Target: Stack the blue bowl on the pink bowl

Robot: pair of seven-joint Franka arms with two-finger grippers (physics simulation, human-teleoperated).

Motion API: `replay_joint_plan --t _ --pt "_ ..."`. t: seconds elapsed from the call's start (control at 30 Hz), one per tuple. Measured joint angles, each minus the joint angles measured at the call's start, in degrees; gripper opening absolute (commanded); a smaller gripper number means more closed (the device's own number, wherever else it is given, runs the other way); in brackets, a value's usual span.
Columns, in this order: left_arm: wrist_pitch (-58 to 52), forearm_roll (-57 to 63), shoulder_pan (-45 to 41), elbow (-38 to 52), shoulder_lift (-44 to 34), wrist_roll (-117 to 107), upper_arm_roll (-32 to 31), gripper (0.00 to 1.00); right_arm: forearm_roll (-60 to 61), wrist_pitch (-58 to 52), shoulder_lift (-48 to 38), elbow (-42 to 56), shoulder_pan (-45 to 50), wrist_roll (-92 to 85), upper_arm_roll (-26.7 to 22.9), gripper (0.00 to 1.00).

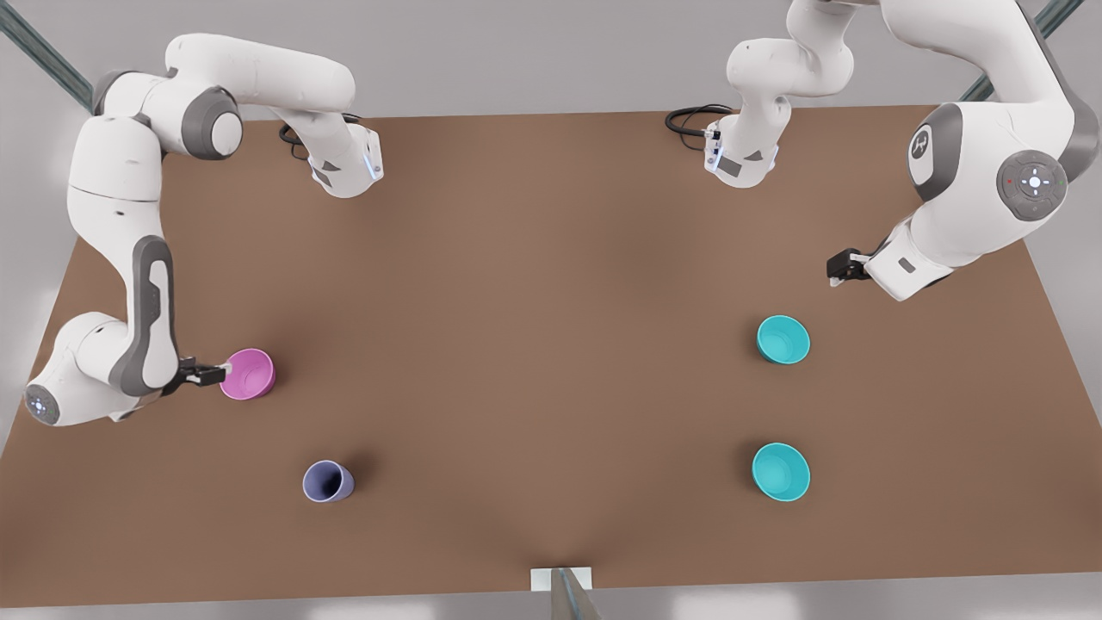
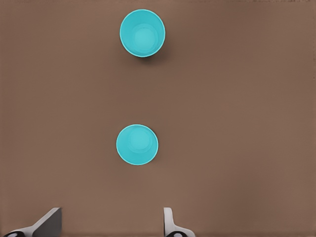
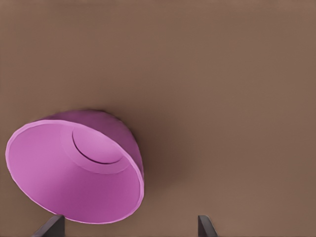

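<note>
Nearest the camera on the brown counter (image 1: 534, 344), the lavender cup (image 1: 327, 481) and one teal bowl (image 1: 781, 472). Beyond, the right pincer (image 1: 211, 373), fingers spread, is just above the pink bowl's (image 1: 248, 374) rim. The blue bowl (image 1: 783, 339) sits below the open left pincer (image 1: 839, 269), apart.

No words or numbers are being shown that can be read. On one arm's white shell (image 1: 923, 146), a small mark is seen, too blurred to be read.
</note>
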Motion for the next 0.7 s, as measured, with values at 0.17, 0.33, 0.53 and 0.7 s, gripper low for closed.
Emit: replay_joint_plan --t 0.17,0.33,0.53,0.7 --pt "0.0 0.0 0.1 0.0 0.1 0.1 0.0 1.0 3.2 6.5 0.5 -3.4 -0.3 -2.8 0.0 1.0" --pt "0.0 0.0 0.0 0.0 0.3 0.2 -0.1 1.0 4.6 10.2 1.1 -7.5 -1.1 -5.2 0.0 0.95" --pt "0.0 0.1 -0.1 0.0 0.2 0.2 -0.1 1.0 6.1 11.5 1.1 -7.8 -1.2 -7.6 0.0 0.34" --pt "-0.1 0.1 -0.1 0.4 0.1 0.2 -0.2 1.0 6.5 11.1 0.8 -7.4 -1.1 -9.0 0.1 0.21"
